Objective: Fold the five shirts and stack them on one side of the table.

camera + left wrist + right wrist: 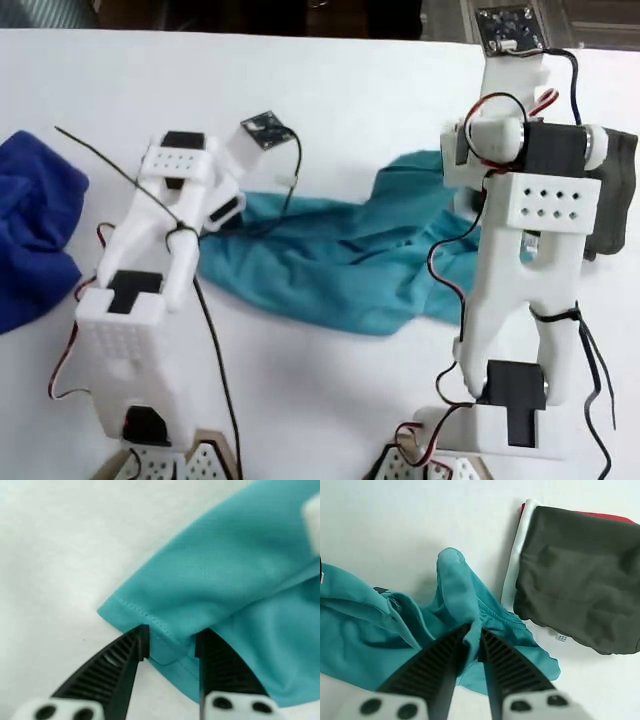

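The teal shirt (330,260) lies in a long, crumpled strip across the white table (350,90), running from one of my arms to the other. My left gripper (171,641) sits at the shirt's left end. Its two fingers are partly open, one on each side of the stitched hem corner, and they are not squeezing it yet. My right gripper (475,632) is at the other end. It is closed almost all the way, with a raised fold of the teal cloth pinched between its fingers. Each arm has its own end, so I think my left one must close before I can lift and spread the shirt. A pile of folded shirts (575,580), dark on top, is just beside my right gripper. A blue shirt (35,230) waits far to my left.
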Robot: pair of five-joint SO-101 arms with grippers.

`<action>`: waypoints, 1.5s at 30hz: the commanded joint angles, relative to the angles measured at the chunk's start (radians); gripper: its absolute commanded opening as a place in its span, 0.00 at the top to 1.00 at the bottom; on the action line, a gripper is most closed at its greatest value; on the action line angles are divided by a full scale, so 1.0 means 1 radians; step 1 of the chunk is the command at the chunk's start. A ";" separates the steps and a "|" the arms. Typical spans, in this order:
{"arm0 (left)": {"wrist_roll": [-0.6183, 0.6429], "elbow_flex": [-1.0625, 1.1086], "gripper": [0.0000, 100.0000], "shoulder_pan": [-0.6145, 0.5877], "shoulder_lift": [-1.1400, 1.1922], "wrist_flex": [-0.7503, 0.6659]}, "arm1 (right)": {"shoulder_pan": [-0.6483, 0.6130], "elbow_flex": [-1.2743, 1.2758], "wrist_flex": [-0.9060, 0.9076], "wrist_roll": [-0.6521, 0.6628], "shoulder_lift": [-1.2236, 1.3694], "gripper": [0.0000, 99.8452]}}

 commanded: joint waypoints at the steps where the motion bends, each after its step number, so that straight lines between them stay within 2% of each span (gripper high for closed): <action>1: -0.002 -0.004 0.84 -0.008 -0.006 -0.006 | 0.008 -0.008 -0.012 0.006 -0.064 0.98; 5: 0.000 -0.004 0.99 -0.008 -0.006 -0.005 | 0.008 -0.008 -0.010 0.006 -0.064 0.98; 6: 0.000 -0.004 0.96 -0.008 -0.008 -0.003 | 0.008 -0.008 -0.010 0.006 -0.064 0.98; 12: 0.044 -0.039 0.97 -0.006 -0.028 0.032 | 0.008 -0.011 -0.013 0.006 -0.064 0.98; 22: 0.046 -0.371 0.97 -0.006 -0.204 0.422 | 0.008 -0.061 -0.151 0.005 -0.222 0.98; 27: 0.046 -0.536 0.97 -0.012 -0.316 0.571 | 0.008 -0.068 -0.189 0.005 -0.269 0.98; 38: 0.048 -0.564 0.97 -0.095 -0.726 0.582 | 0.004 -0.071 -0.237 0.005 -0.426 0.98; 45: 0.048 -0.564 0.97 -0.100 -0.905 0.582 | 0.004 -0.071 -0.314 0.006 -0.596 0.98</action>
